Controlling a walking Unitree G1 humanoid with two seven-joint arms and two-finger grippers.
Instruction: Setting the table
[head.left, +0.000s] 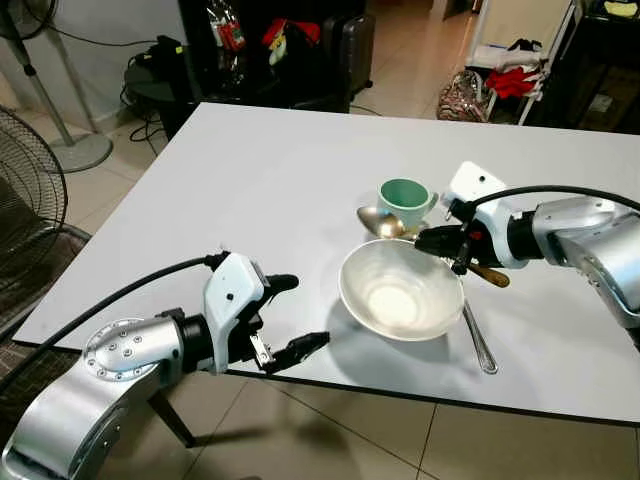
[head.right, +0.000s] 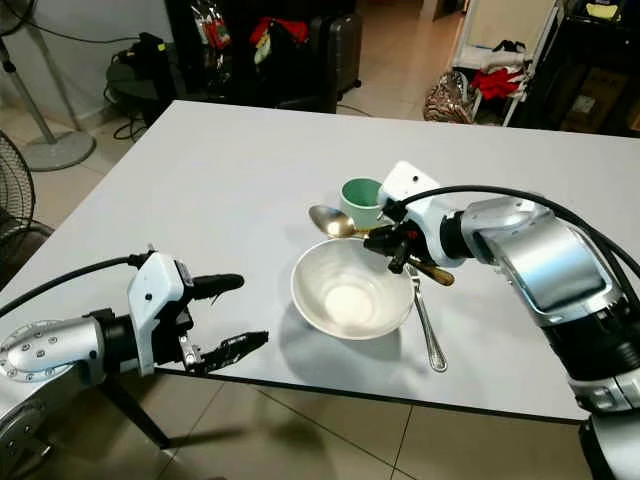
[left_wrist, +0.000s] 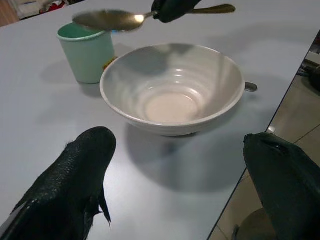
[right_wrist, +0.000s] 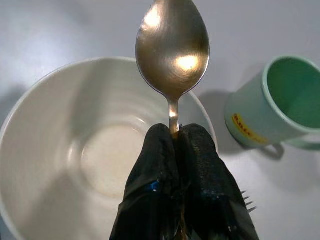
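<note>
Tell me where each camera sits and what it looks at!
Left eye view: on the head, looking down at the table; both arms show, the left gripper open, the right gripper holding a spoon.
Right eye view: beside it, same scene.
Left wrist view: looks along its fingers at the bowl and cup.
Right wrist view: looks along its fingers at the spoon above the bowl.
All views share the bowl.

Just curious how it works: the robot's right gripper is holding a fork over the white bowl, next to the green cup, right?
Not quite. The right gripper is shut on a spoon, not a fork; the right wrist view shows its rounded scoop plainly. The rest holds: it hangs over the white bowl, next to the green cup.
</note>
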